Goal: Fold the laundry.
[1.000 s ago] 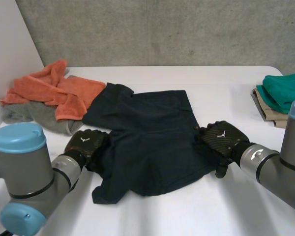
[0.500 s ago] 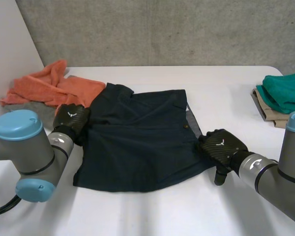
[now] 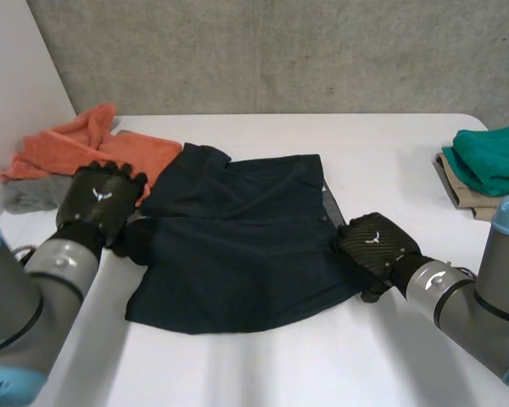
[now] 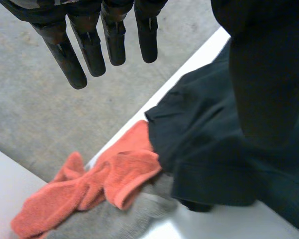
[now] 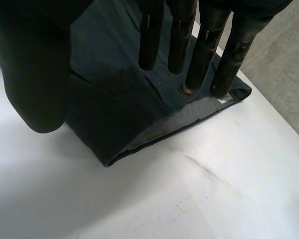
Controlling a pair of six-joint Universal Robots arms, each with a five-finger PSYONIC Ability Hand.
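Beneath right hand [image 3: 375,242] fingers [image 5: 203,50], perhaps touching, lie shorts [image 3: 237,246].

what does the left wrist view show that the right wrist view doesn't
Left wrist view: an orange towel lying on a grey cloth, beyond the left hand's straight fingers. Right wrist view: a button and pale lining at the edge of the dark shorts, by the right hand's straight fingers. Both: the shorts on the white table.

Head camera looks down; close wrist cameras share the shorts [image 3: 237,246].
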